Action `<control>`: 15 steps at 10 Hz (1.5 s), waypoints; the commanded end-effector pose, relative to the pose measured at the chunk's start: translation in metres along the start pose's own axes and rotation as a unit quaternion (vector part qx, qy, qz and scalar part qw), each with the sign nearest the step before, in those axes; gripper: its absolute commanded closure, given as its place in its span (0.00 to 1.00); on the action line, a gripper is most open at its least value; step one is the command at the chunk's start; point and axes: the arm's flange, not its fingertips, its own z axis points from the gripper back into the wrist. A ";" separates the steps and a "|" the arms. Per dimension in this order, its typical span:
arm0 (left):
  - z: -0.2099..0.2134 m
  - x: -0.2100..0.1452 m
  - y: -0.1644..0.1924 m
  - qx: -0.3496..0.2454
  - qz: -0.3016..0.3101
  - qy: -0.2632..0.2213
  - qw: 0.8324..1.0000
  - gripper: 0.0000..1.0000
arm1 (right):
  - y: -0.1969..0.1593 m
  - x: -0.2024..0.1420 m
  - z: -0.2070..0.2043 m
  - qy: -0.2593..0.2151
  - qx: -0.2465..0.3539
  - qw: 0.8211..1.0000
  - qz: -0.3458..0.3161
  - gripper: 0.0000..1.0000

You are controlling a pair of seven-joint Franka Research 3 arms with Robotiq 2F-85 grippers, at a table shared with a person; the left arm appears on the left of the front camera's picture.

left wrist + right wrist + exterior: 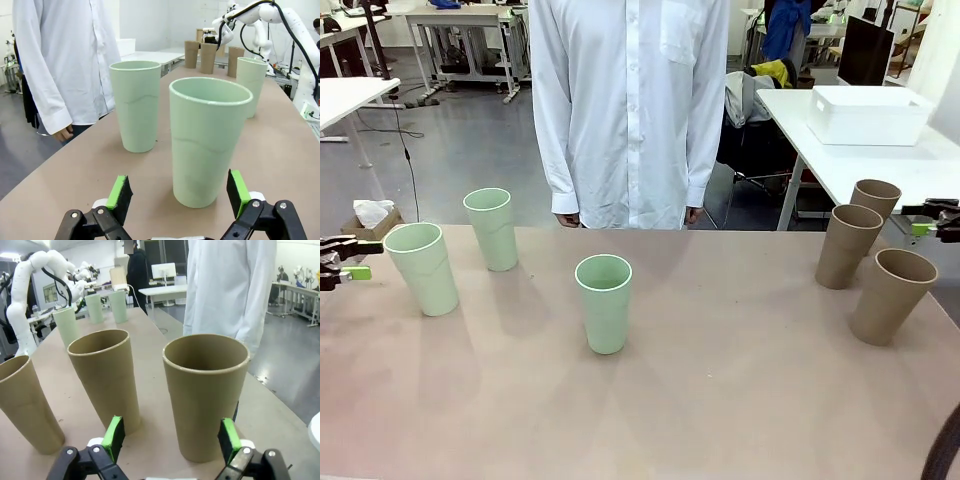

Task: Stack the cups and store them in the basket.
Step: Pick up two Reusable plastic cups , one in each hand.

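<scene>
Left gripper: sits at the left edge of the table, fingers spread wide, grips nothing. Points at the left mint cup, just beside it and apart from its wall. In the left wrist view, frames that cup between the green pads without touching it.

Right gripper: sits at the right edge, likewise spread wide and empty. Faces the far tan cup, close by, with no contact seen. In the right wrist view, has this cup standing just ahead of the gap, nearer one pad than the other.

Mint cups: all three stand mouth up, each on its own, well apart on the left half of the table. Rear mint cup toward the person; middle mint cup near the centre.

Tan cups: all three stand mouth up, each on its own, grouped closely at the right side. Middle tan cup just beside the far one, overlapping it in the front view; near tan cup closest to the robot's side.

Basket: rests on a white side table beyond the far right corner, well apart from every cup.

Person: stands at the far edge in a white shirt, arms hanging at the sides.
</scene>
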 end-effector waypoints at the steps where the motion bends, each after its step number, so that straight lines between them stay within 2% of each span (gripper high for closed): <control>1: -0.001 -0.007 0.012 0.006 -0.015 -0.026 1.000 0.00 | -0.018 -0.001 0.001 -0.039 0.007 0.999 0.011 0.00; 5: -0.018 -0.026 0.028 0.001 -0.002 -0.032 0.999 0.00 | -0.041 -0.017 -0.003 -0.070 0.001 0.998 0.005 0.00; 8: -0.027 -0.027 0.029 0.012 -0.006 -0.046 0.999 0.00 | -0.050 -0.021 -0.009 -0.087 0.003 0.996 -0.014 0.00; 10: -0.029 -0.022 0.027 0.001 0.002 -0.052 0.999 0.00 | -0.049 -0.016 -0.004 -0.077 -0.004 0.997 -0.032 0.00; 11: -0.027 -0.031 0.029 0.006 0.004 -0.032 0.999 0.00 | -0.041 -0.029 -0.012 -0.066 0.003 0.998 -0.002 0.00; 13: -0.028 -0.030 0.029 0.004 0.004 -0.037 0.999 0.00 | -0.042 -0.027 -0.010 -0.065 0.003 0.998 -0.013 0.00; 15: -0.034 -0.030 0.024 -0.032 -0.003 -0.026 0.999 0.00 | -0.044 -0.021 -0.012 -0.073 0.013 0.997 -0.010 0.00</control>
